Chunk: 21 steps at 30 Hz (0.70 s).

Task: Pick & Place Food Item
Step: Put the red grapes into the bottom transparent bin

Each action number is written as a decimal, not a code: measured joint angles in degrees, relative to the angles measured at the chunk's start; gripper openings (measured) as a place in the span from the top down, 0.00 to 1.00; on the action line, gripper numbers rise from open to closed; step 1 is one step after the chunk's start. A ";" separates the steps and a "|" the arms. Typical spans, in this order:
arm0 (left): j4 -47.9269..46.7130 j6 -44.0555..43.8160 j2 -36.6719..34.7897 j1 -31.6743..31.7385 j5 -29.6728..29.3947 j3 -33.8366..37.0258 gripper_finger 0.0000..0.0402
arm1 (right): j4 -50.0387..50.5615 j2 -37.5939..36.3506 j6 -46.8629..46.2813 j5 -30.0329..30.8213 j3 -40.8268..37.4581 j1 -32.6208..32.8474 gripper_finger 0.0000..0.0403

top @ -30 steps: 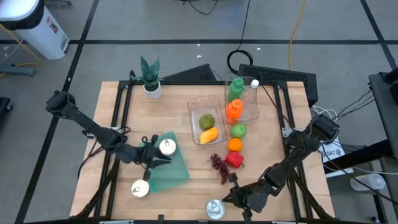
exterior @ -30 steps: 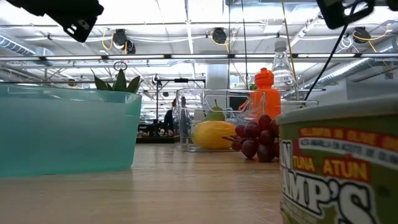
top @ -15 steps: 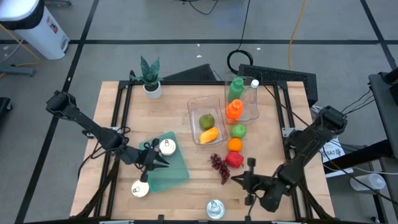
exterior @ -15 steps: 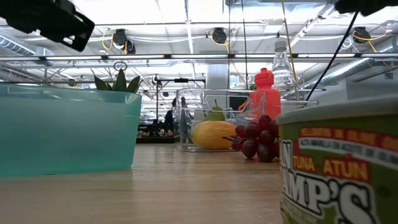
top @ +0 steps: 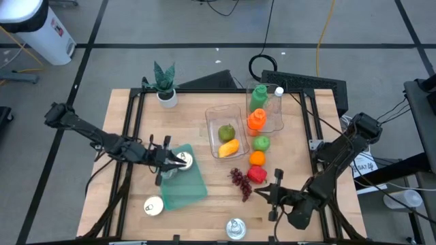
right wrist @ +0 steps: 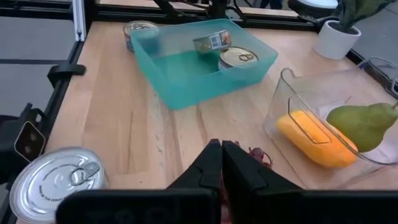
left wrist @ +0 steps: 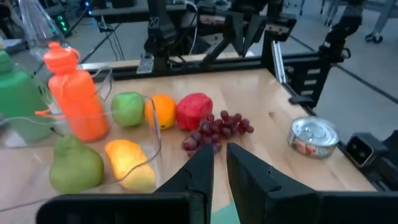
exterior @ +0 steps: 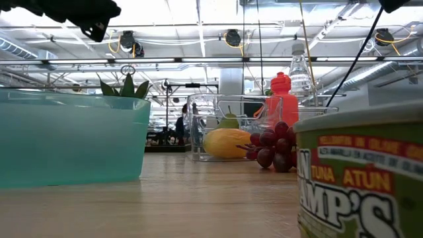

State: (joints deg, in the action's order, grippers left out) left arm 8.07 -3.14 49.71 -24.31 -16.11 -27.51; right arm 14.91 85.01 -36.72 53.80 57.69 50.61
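We see bare wood along the table's (top: 136, 116) left half behind the teal bin (top: 187, 187), with only the potted plant (top: 164, 85) at the back corner. The middle is crowded: the clear tray (top: 216, 121), 3 bottles (top: 257, 109), the apple (top: 261, 143), orange (top: 257, 158), red fruit (top: 257, 174) and grapes (top: 238, 181) stand close together. 1 can (top: 235, 228) blocks the front edge, another (top: 153, 205) sits left of the bin. Between bin and grapes we find an open lane.
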 joint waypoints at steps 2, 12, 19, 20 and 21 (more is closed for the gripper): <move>-0.87 0.01 0.23 -0.03 0.02 0.00 0.87 | -0.03 0.06 1.38 0.00 0.00 -0.14 0.97; -3.10 -3.50 1.07 -0.18 1.49 0.02 0.87 | -3.44 2.51 9.01 -9.99 0.00 -4.63 0.86; -0.06 -3.85 3.92 -0.18 1.11 0.02 0.87 | -9.64 3.11 15.93 -12.45 0.00 -6.18 0.82; 0.27 -3.90 4.37 -0.18 1.17 0.02 0.87 | -10.32 3.11 16.63 -12.49 0.00 -5.94 0.81; 0.64 -4.21 4.72 -0.18 1.35 0.02 0.87 | -11.06 3.11 16.89 -12.44 0.00 -5.67 0.80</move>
State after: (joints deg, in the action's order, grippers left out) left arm 8.70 -7.35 54.43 -24.49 -14.76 -27.49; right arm 3.85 88.12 -19.83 41.36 57.69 44.93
